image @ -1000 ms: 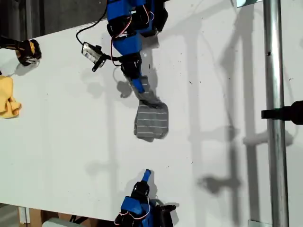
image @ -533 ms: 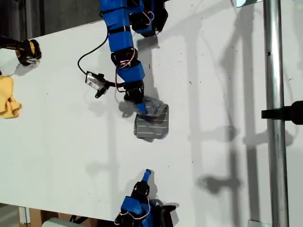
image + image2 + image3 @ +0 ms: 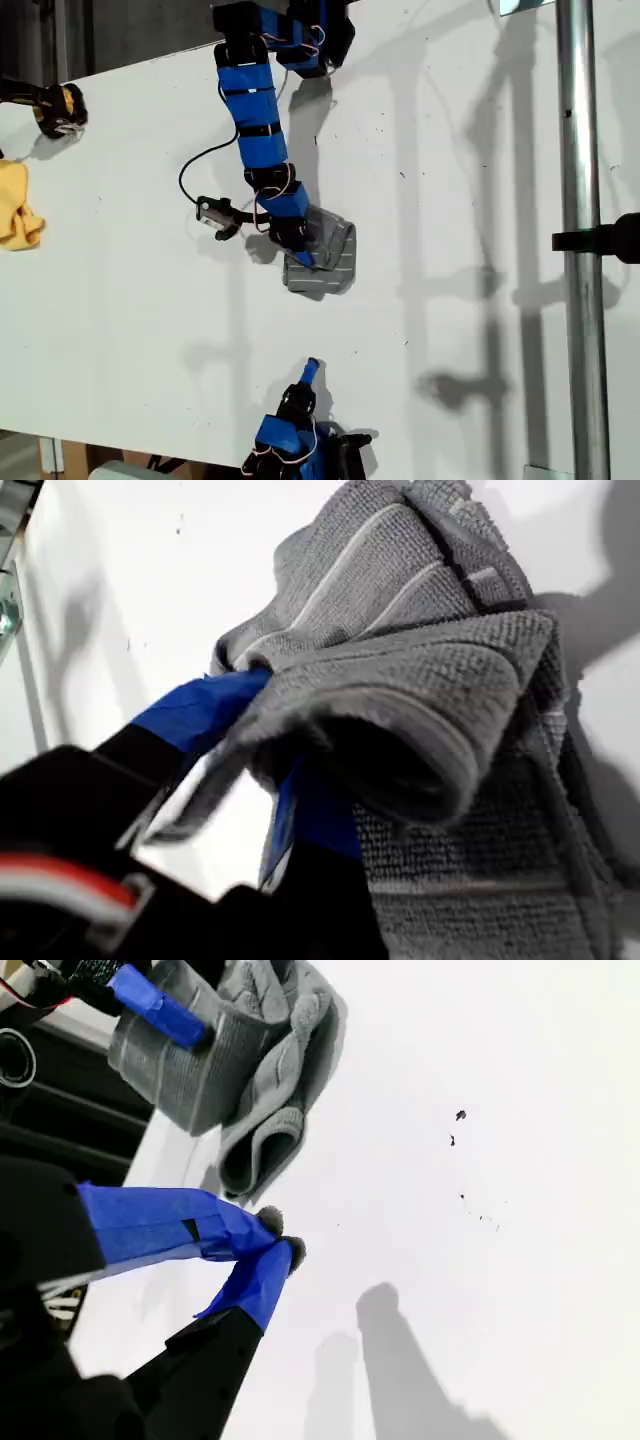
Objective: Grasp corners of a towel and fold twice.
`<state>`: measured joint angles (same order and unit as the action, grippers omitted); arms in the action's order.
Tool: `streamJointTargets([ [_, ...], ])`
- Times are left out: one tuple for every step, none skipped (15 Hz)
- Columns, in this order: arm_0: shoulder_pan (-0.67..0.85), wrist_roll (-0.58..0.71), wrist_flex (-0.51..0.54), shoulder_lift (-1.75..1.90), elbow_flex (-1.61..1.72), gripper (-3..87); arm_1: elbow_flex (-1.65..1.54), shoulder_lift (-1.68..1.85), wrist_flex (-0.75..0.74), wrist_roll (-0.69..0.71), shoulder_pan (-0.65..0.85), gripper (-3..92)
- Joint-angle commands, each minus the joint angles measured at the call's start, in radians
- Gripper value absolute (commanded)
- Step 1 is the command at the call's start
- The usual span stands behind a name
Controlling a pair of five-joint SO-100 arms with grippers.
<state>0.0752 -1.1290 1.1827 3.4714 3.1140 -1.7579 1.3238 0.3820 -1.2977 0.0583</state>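
While draped over and pinched between my first gripper's (image 3: 262,755) fingers, the towel (image 3: 325,257); my second gripper (image 3: 275,1245) clenched, apart.

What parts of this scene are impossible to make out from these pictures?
- Towel corners: lost in bunched folds, both wrist views.
- My first gripper fingers: tips buried in the cloth, first wrist view.
- Yellow cloth: cut off by the exterior view's left edge.
- Dark specks on the table: too small, second wrist view.

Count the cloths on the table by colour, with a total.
Grey striped: 1, the towel, pinched by my first gripper.
Yellow: 1, the yellow cloth at the exterior view's left edge.
Total: 2.
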Motion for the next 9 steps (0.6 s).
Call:
streamJointTargets([
  [0.009,0.003,0.006,0.008,0.0,-1.5,0.155,-0.009,0.043,0.029,0.023,17.7],
  [0.008,0.002,0.006,0.008,0.0,-1.5,0.187,-0.008,0.061,0.049,0.026,20.7],
  [0.006,0.0,0.006,0.008,0.0,-1.5,0.204,0.015,0.063,0.066,0.023,20.4],
  [0.006,-0.002,0.006,0.008,0.0,-1.5,0.222,0.046,0.069,0.084,0.018,20.1],
  [0.006,-0.002,0.006,0.008,0.0,-1.5,0.239,0.078,0.075,0.097,0.014,20.1],
  [0.006,-0.003,0.006,0.008,-0.002,-1.5,0.261,0.11,0.084,0.104,0.009,19.4],
  [0.006,-0.005,0.006,0.008,-0.002,-1.5,0.278,0.153,0.091,0.13,0.006,16.4],
  [0.005,-0.009,0.006,0.008,-0.002,-1.5,0.284,0.21,0.107,0.147,0.005,13.8],
  [0.003,-0.012,0.002,0.008,-0.002,-1.5,0.284,0.288,0.153,0.17,0.005,13.7],
])
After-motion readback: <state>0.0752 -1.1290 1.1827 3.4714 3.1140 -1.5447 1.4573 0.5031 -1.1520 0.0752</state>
